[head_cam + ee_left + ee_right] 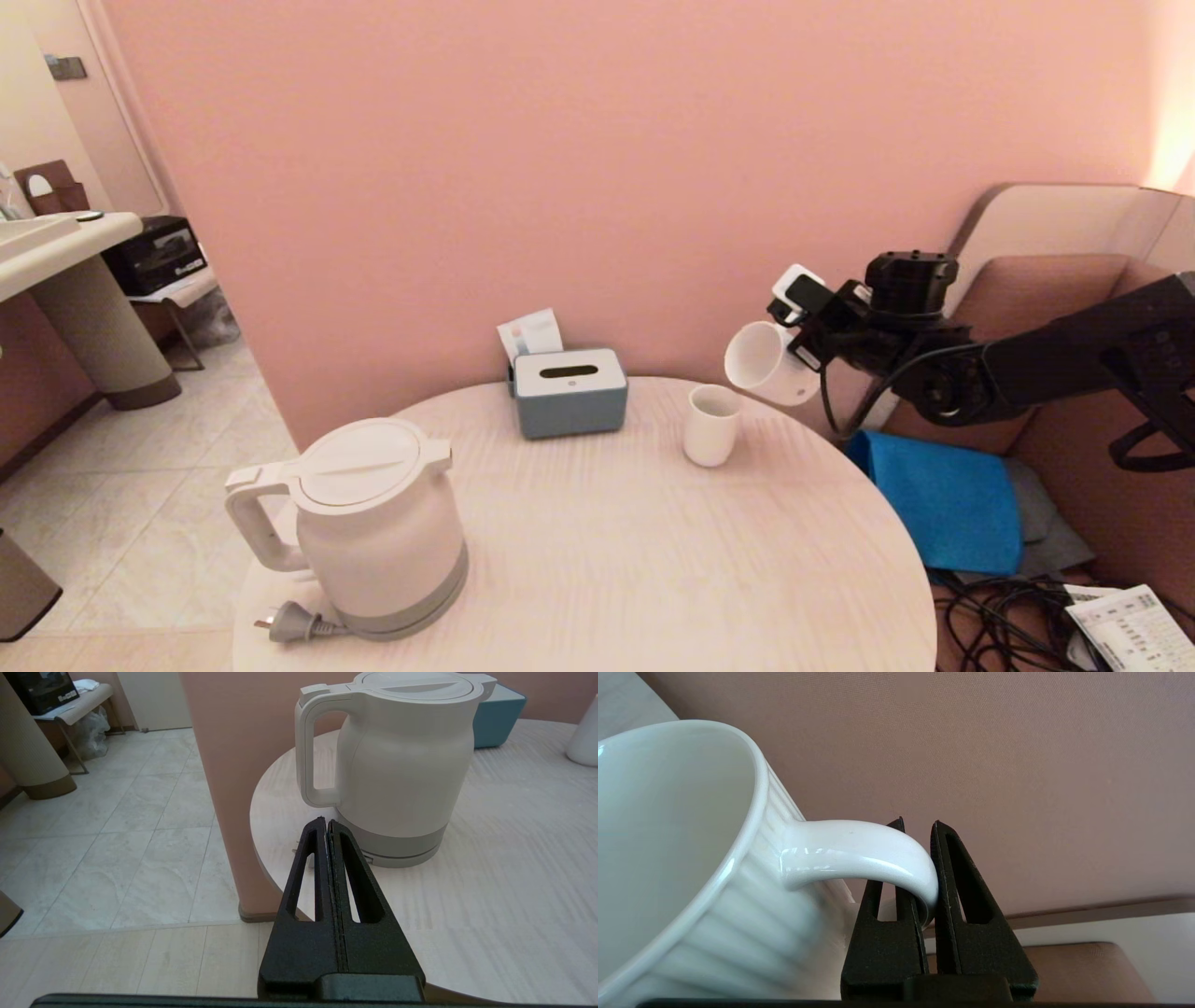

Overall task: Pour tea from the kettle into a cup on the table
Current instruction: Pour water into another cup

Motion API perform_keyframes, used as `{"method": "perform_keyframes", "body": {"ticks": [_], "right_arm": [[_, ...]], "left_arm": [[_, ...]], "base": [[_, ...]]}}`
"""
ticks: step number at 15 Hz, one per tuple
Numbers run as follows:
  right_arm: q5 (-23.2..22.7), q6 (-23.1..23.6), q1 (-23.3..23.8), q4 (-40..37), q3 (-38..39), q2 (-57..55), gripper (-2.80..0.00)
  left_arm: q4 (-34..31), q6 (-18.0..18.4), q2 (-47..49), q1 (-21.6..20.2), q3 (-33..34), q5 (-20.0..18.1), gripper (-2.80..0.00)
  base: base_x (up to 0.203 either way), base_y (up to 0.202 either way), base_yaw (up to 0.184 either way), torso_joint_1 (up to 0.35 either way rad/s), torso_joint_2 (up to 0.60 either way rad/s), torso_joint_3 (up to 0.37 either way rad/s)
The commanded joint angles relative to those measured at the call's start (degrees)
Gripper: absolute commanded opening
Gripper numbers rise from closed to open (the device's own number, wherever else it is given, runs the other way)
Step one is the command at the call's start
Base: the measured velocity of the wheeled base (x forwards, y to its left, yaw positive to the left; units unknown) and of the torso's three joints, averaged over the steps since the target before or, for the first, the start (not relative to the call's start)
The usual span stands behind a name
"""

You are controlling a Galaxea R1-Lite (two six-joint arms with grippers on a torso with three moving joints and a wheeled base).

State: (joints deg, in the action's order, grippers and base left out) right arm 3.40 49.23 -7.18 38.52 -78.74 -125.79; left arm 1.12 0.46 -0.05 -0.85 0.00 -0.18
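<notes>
The white kettle (373, 527) stands on its grey base at the near left of the round table (607, 560), lid closed, handle facing left. My right gripper (808, 331) is shut on the handle of the white cup (770, 366), holding it in the air, tipped on its side, beyond the table's far right edge. In the right wrist view the cup's handle (859, 854) sits pinched between the black fingers (952, 868). My left gripper (326, 823) is shut and empty, just short of the kettle (397, 765), below its handle. No tea is visible.
A smaller handleless white cup (711, 425) stands at the table's far right. A blue-grey tissue box (569, 392) sits at the back. The kettle's plug (289, 621) lies at the near left edge. Blue cloth (943, 504) and cables (999, 616) lie on the right.
</notes>
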Motion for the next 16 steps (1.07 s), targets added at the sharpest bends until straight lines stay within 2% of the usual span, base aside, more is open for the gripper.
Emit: {"method": "perform_keyframes", "body": {"ticks": [1,11,16], "right_arm": [[0.2,0.52,-0.73,0.24,-0.01,0.02,-2.8],[1.52,11.1,-1.52,0.58,0.14,0.52,-2.8],[2.24,14.99,-1.72,0.5,0.08,0.84,-2.8]], "left_arm": [[0.02,-0.02,0.05,-0.03,0.0,0.01,-2.8],[0.02,-0.02,0.05,-0.03,0.0,0.01,-2.8],[0.02,-0.07,0.05,-0.03,0.0,0.01,-2.8]], "base": [[0.0,0.0,0.0,0.0,0.0,0.0],[0.0,0.0,0.0,0.0,0.0,0.0],[0.0,0.0,0.0,0.0,0.0,0.0]]}}
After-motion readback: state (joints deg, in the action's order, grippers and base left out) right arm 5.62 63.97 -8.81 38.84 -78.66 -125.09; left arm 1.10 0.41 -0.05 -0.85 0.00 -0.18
